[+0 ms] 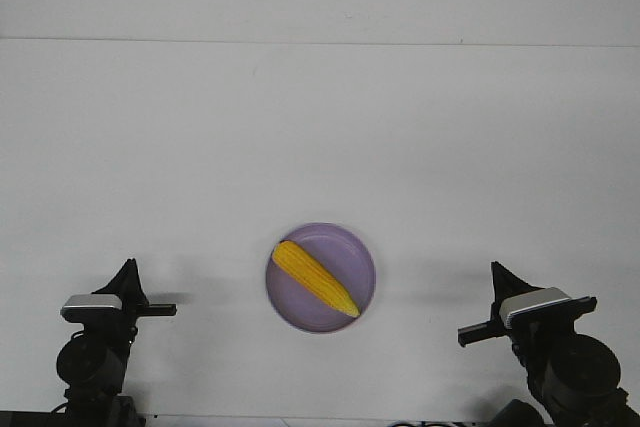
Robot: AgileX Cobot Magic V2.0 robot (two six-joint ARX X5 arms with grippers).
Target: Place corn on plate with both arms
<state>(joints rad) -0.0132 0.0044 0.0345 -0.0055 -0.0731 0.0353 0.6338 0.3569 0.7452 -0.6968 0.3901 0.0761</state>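
Nearest my camera: two arms, one at each lower corner of the front view. The left arm [97, 347] is black with a silver-grey wrist block; its claw [130, 269] points away from me, and I cannot tell whether it is clenched or released. It holds nothing I can see. The right arm [560, 357] is built the same; its claw [495, 272] is likewise pointed up the table, state not readable from here, nothing seen in it.

Between them: a purple plate [350, 244], round and shallow, flat on the table, well apart from both claws.

On the plate: the corn [314, 278], lying diagonally, thick end toward the far left rim, pointed tip toward the near right rim, inside the rim all round.

Surface: a white table [320, 147], plain and matte, with a thin seam running across the far side. I see wide bare surface beyond the plate and to either side of it.
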